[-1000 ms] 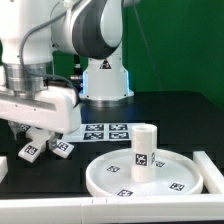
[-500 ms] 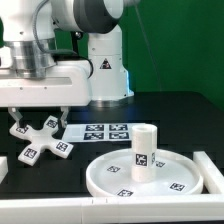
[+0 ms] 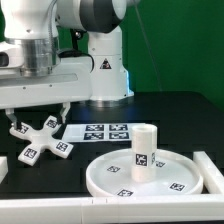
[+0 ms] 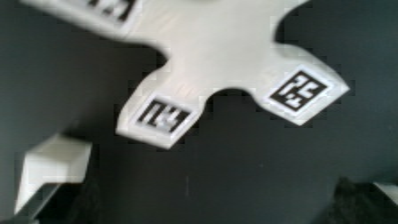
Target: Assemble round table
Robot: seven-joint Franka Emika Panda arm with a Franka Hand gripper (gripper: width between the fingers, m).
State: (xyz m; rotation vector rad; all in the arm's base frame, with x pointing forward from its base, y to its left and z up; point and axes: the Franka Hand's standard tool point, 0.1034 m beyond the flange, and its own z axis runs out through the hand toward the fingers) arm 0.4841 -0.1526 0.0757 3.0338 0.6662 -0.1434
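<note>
The large rimmed round disc [image 3: 150, 175] lies at the exterior view's lower right. The short cylindrical leg [image 3: 144, 150] stands upright on its hub. The branched foot piece [image 3: 40, 140] lies flat on the black table at the exterior view's left, and it fills much of the wrist view [image 4: 214, 70], tags up. My gripper [image 3: 38, 118] hangs just above the foot piece with its jaws spread wide and nothing between them. In the wrist view only the dark edges of the fingers [image 4: 361, 200] show.
The marker board [image 3: 105, 130] lies behind the disc, in front of the robot base [image 3: 100, 75]. A white block [image 3: 208, 165] stands right of the disc. A white wall [image 3: 90, 210] runs along the front. A small white block [image 4: 54, 165] lies beside the foot piece.
My gripper has risen from low over the foot piece, and the whole foot piece now shows on the table. Only my arm has moved in the last half second.
</note>
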